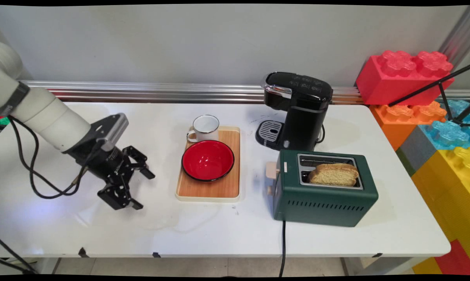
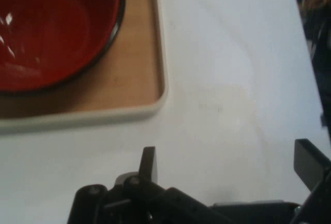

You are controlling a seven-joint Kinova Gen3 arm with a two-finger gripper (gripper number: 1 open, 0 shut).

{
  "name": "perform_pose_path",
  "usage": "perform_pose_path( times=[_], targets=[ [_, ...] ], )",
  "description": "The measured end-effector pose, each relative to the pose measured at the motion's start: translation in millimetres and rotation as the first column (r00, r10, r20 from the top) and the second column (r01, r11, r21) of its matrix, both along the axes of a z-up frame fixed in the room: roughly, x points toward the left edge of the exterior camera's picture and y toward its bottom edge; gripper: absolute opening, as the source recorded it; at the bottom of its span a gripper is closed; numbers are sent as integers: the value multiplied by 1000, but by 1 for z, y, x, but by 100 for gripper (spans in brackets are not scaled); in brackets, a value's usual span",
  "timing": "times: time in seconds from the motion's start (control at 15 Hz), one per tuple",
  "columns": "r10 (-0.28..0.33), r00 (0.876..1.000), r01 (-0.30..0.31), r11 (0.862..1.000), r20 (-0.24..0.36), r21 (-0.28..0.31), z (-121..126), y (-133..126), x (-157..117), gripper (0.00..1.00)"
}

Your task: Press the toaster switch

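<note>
The black gripper (image 1: 141,189) hangs above the left part of the white table (image 1: 102,230), its 2 fingers spread wide with nothing between them; the hand view shows one fingertip (image 2: 148,163) and the other at the far right with only bare tabletop in the gap. It points toward the wooden tray (image 1: 227,187), which is the nearest thing to it, lying just to its right near the middle of the table, a little apart from the gripper and not touched. In the hand view the tray's rounded near corner (image 2: 155,102) sits above the fingers, so the hand seems aimed at the tray's near-left corner rather than at anything on it. On the tray a red bowl (image 1: 207,160) with a black rim rests upright and empty over the middle, and a white enamel mug (image 1: 204,128) stands upright at the tray's far end, just behind the bowl, handle turned left. Toward the table's far edge, right of the tray, stands a black coffee machine (image 1: 299,109). In front of it, nearer the near edge, a green toaster (image 1: 324,195) holds 1 slice of bread (image 1: 334,174) standing in its nearer slot, the farther slot empty, its cord dropping over the near edge. Large coloured toy blocks (image 1: 405,76) are stacked past the table's right end.
</note>
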State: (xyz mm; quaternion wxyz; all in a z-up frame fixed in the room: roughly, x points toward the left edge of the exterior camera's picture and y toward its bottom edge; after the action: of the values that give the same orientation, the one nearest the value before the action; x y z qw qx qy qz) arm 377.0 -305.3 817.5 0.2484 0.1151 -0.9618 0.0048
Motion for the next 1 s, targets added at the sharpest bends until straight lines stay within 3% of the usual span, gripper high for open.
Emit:
perform_pose_path(
  times=[0.2, 0.6, 0.87, 1.0],
  targets=[
    [19, 994, -21, 1000, -104, -23, 14, -5, -3, 100],
    [54, 951, -75, 996, -305, -56, 41, -17, -9, 100],
    [50, 932, -80, 994, -359, -68, 48, -22, -12, 100],
    [38, 929, -71, 995, -367, -76, 49, -23, -11, 100]
  ],
)
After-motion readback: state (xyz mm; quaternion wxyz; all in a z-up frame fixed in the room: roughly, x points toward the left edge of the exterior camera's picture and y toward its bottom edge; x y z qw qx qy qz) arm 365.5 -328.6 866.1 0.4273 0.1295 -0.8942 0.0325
